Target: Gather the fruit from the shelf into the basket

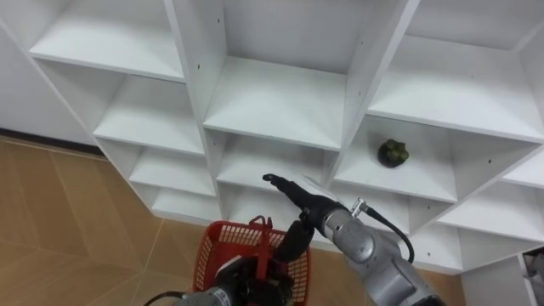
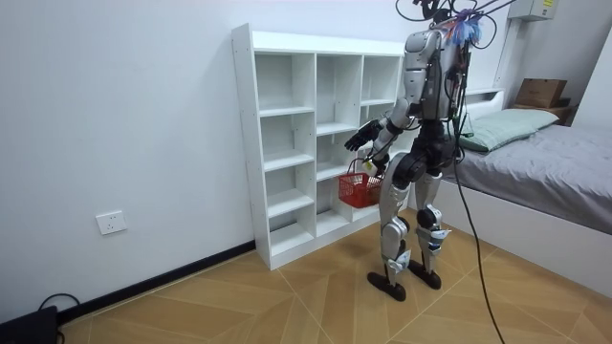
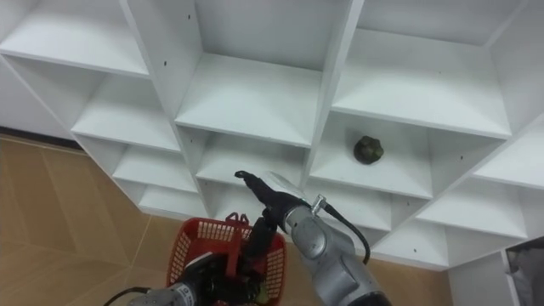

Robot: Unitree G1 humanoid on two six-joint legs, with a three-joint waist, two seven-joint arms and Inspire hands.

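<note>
White closet [image 1: 280, 110] of open shelf compartments fills the background, wood floor [image 1: 68, 212] below it; in the room view the robot stands upright right in front of it, facing the shelves, with a bed [image 2: 555, 162] behind it at the room view's right and a plain white wall [image 2: 124, 105] with a socket [image 2: 112, 223] at the room view's left. One dark green fruit [image 1: 393, 152], bumpy and roundish, sits alone on a shelf in the column right of the middle one, toward the back of its compartment. Right hand [image 1: 302, 197] is raised in front of the middle column, fingers stretched out and apart, pointing at the shelves, holding nothing; it is lower and to the left of the fruit, well apart from it, not touching any shelf. Left hand [image 1: 245, 279] is low at the bottom edge, fingers curled round the upright handle of a red basket [image 1: 212, 246], which hangs below the right forearm, in front of the lowest shelves. Dark shapes inside the basket, can't tell what they are.
</note>
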